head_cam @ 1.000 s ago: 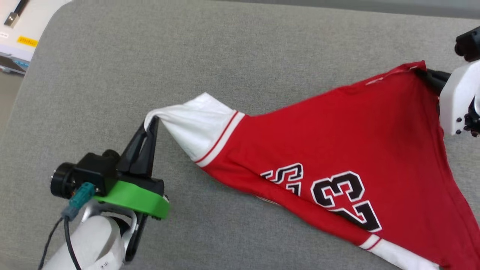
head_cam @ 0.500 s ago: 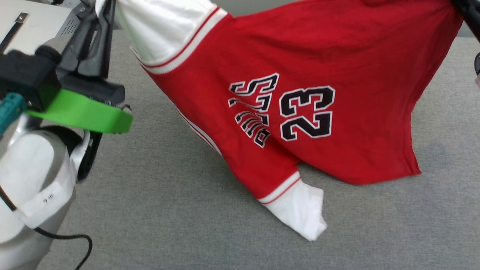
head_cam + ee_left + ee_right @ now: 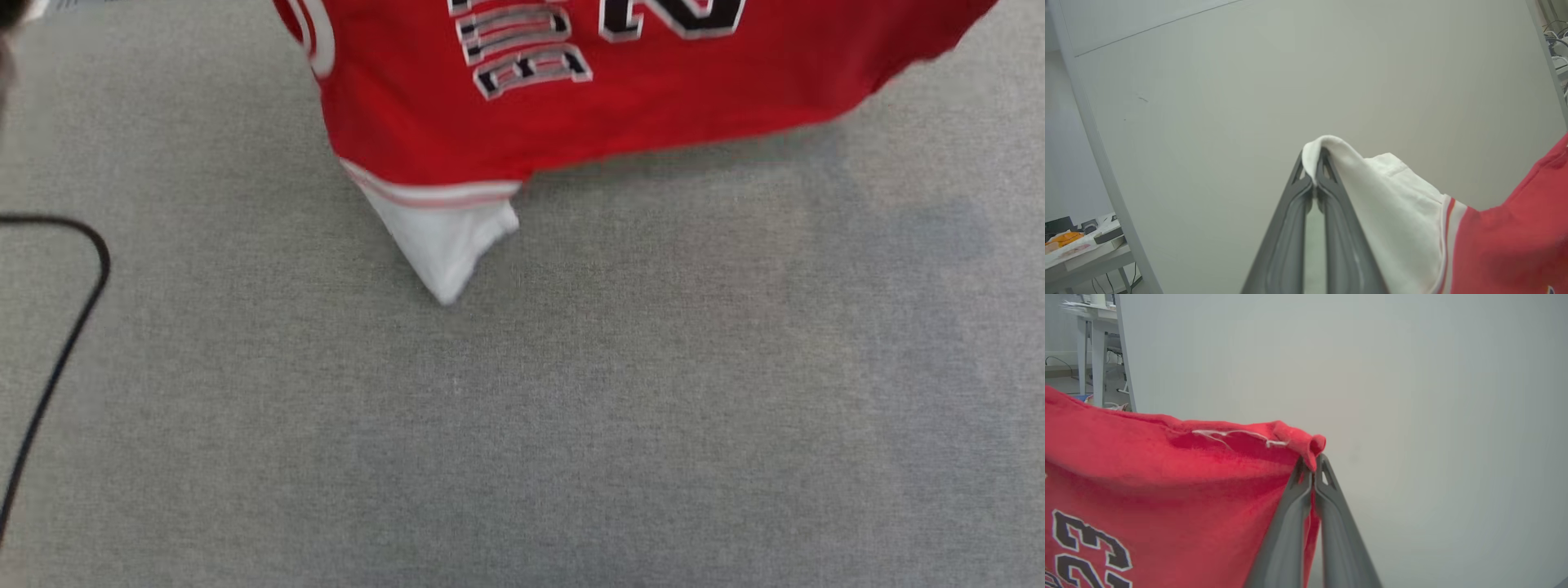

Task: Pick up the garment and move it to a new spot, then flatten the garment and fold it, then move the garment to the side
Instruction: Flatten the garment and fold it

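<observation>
Top of garment [image 3: 620, 114] cut off at upper frame edge. Left gripper [image 3: 1313, 163] pinches white sleeve [image 3: 1392, 204]. Right gripper [image 3: 1312, 463] clamps red corner, perhaps hem.

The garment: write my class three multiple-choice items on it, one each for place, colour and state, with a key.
1. Where does the left gripper hold the garment? A red hem; B white sleeve; C collar.
2. What colour is the surface below it? A blue; B green; C grey.
3. The right gripper is: A shut on red fabric; B open; C shut, empty.
Key: B, white cloth is clamped in it; C, the head view shows grey; A, it pinches the red edge.
</observation>
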